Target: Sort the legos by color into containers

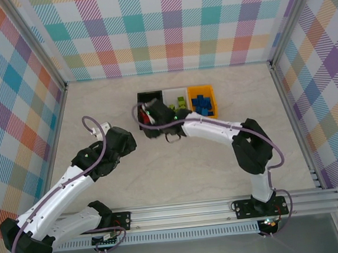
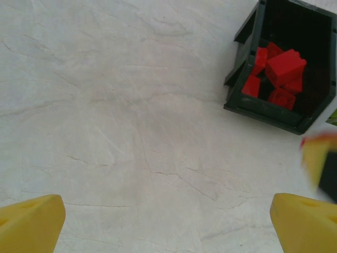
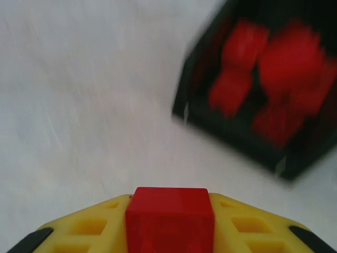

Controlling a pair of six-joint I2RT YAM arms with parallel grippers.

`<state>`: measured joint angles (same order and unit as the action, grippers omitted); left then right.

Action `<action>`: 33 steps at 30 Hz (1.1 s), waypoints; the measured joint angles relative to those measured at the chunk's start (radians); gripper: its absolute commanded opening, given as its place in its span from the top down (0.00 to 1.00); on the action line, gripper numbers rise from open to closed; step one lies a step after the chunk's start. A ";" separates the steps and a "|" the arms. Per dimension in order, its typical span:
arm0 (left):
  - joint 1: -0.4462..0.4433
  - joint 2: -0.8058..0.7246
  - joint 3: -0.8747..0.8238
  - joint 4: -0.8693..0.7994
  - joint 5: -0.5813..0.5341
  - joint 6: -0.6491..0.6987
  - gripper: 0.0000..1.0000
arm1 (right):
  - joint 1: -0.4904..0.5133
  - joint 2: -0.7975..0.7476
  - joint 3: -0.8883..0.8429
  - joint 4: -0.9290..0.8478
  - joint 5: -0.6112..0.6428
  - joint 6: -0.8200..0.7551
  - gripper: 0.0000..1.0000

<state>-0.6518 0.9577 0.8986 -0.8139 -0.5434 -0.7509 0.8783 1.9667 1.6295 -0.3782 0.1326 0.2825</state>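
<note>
Right tool [image 1: 154, 117] is at the near-left corner of the black bin [image 1: 144, 96], its yellow pads clamped on both sides of one red brick [image 3: 169, 217], which is off the worktop [image 1: 179, 173]. In the right wrist view the brick sits flush between the pads, with the black bin ahead and to the right, blurred. A pile of red bricks [image 2: 279, 74] lies inside the black bin. Three bins are joined in a row at the far middle of the worktop: black on the left, white bin [image 1: 173, 91] in the middle, orange bin [image 1: 200, 88] on the right. Green bricks [image 1: 180, 103] lie in the white one, blue bricks [image 1: 202, 104] in the orange one. Left tool [image 2: 168, 216] has its jaws wide apart, nothing between them, bare worktop below, and sits near the black bin on its left. No loose bricks are seen on the worktop.
</note>
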 measured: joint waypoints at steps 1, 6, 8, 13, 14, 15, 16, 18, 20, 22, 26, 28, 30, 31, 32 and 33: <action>0.000 0.000 0.000 -0.004 -0.007 0.000 0.00 | -0.016 0.038 0.071 0.000 0.002 0.000 0.62; 0.000 -0.025 0.000 -0.025 -0.058 0.004 0.00 | -0.104 0.277 0.413 -0.045 0.010 0.000 0.60; 0.000 -0.048 0.000 -0.026 -0.085 0.002 0.00 | -0.128 0.369 0.529 -0.083 0.009 0.000 0.53; 0.000 -0.138 -0.002 -0.027 -0.170 -0.024 0.00 | -0.180 0.535 0.742 -0.166 0.003 -0.004 0.25; 0.001 -0.164 -0.012 -0.011 -0.190 -0.023 0.00 | -0.183 0.536 0.742 -0.175 0.002 -0.005 0.24; 0.004 -0.196 -0.034 0.015 -0.207 -0.018 0.00 | -0.185 0.536 0.742 -0.177 0.002 -0.006 0.24; 0.007 -0.219 -0.054 0.038 -0.214 -0.008 0.00 | -0.184 0.528 0.734 -0.167 0.002 -0.006 0.23; 0.021 -0.261 -0.104 0.098 -0.232 0.026 0.00 | -0.180 0.459 0.628 -0.105 -0.001 -0.007 0.21; 0.042 -0.259 -0.128 0.165 -0.264 0.078 0.00 | -0.174 0.322 0.434 -0.018 -0.004 -0.003 0.16; 0.074 -0.216 -0.142 0.257 -0.298 0.159 0.00 | -0.171 0.159 0.231 0.078 0.001 0.005 0.07; 0.208 -0.036 -0.179 0.499 -0.322 0.323 0.00 | -0.164 -0.159 -0.051 0.246 0.046 0.021 0.00; 0.294 0.081 -0.196 0.597 -0.313 0.365 0.00 | -0.164 -0.273 -0.134 0.306 0.079 0.021 0.00; 0.354 0.189 -0.222 0.711 -0.304 0.428 0.00 | -0.164 -0.375 -0.231 0.350 0.121 0.024 0.00; 0.371 0.234 -0.232 0.760 -0.299 0.459 0.00 | -0.164 -0.414 -0.277 0.360 0.145 0.027 0.00; 0.384 0.282 -0.241 0.812 -0.294 0.493 0.00 | -0.165 -0.451 -0.330 0.366 0.168 0.034 0.00; 0.395 0.333 -0.244 0.859 -0.288 0.523 0.00 | -0.166 -0.488 -0.388 0.370 0.188 0.039 0.00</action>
<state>-0.2569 1.2903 0.6544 0.0456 -0.8318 -0.2276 0.7124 1.4792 1.2411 -0.0086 0.3206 0.3210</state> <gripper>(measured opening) 0.997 0.996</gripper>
